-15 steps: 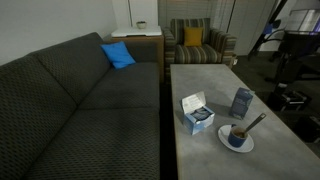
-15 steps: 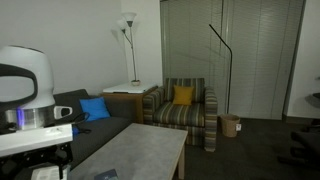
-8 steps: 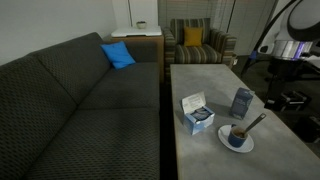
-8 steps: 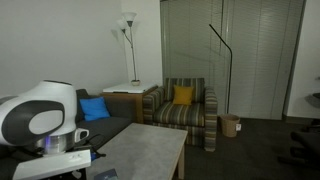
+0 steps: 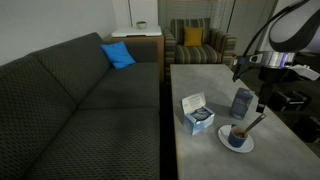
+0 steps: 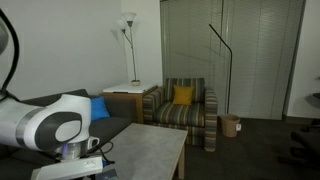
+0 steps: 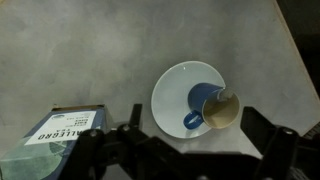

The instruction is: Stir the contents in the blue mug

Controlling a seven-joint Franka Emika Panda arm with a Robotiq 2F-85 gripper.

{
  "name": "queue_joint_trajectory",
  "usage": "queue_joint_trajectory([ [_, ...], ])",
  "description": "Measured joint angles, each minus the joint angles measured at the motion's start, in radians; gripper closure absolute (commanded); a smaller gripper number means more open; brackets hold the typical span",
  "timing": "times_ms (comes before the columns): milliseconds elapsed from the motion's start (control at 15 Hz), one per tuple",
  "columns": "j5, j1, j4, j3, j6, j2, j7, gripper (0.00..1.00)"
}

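The blue mug (image 5: 237, 136) stands on a white saucer (image 5: 247, 146) near the front of the grey table, with a thin silver spoon (image 5: 255, 123) leaning out of it. In the wrist view the mug (image 7: 208, 107) holds a tan liquid and sits on the saucer (image 7: 180, 80). My gripper (image 7: 193, 110) is open and empty, its two dark fingers on either side of the mug, well above it. In an exterior view the gripper (image 5: 262, 97) hangs above and just behind the mug. The mug is hidden in the exterior view filled by the arm.
A blue carton (image 5: 242, 102) stands just behind the mug and shows in the wrist view (image 7: 55, 138). An open box (image 5: 197, 113) lies beside the mug. A dark sofa (image 5: 90, 95) runs along the table (image 5: 205, 78). A striped armchair (image 6: 185, 108) stands beyond.
My arm has come down over the table and now hangs above the mug. The mug, the carton and the box have not moved.
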Motion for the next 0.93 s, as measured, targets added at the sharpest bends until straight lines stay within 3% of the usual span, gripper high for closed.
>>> queue_joint_trajectory([
  [333, 0.006, 0.003, 0.119, 0.002, -0.149, 0.078, 0.000, 0.03],
  [400, 0.010, 0.003, 0.136, 0.002, -0.177, 0.087, 0.000, 0.14],
  [667, 0.030, 0.011, 0.192, 0.003, -0.274, 0.099, 0.006, 0.42],
  [933, 0.036, 0.024, 0.223, 0.004, -0.319, 0.099, 0.022, 0.52],
])
